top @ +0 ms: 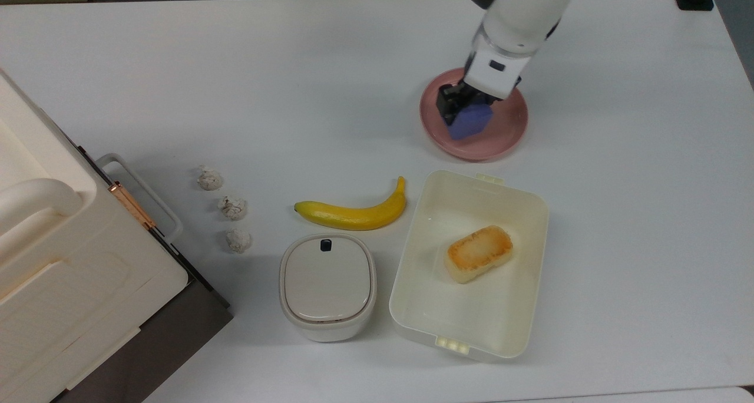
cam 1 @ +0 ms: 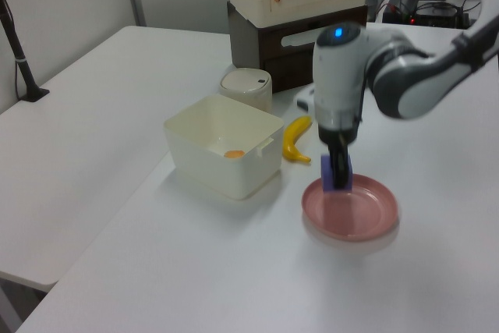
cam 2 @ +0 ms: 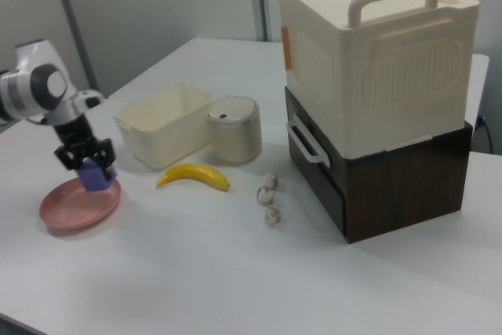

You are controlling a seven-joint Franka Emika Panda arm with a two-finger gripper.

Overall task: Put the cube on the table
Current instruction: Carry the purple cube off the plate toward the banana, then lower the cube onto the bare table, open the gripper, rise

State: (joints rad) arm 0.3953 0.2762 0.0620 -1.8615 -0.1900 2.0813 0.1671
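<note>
A white table (top: 177, 67) fills the top view. A pink plate (top: 506, 138) sits at upper right, with a cream tub (top: 412, 285) below it. A yellow banana (top: 353, 214) lies at centre, above a lidded cream container (top: 327, 285). Three crumpled white lumps (top: 232, 207) run in a line left of centre. A dark brown cabinet (top: 147, 356) occupies the lower left corner.

A yellow banana (top: 354, 212) lies between three crumpled white lumps (top: 229, 207) and a cream tub (top: 518, 332) holding toasted bread (top: 478, 253).
</note>
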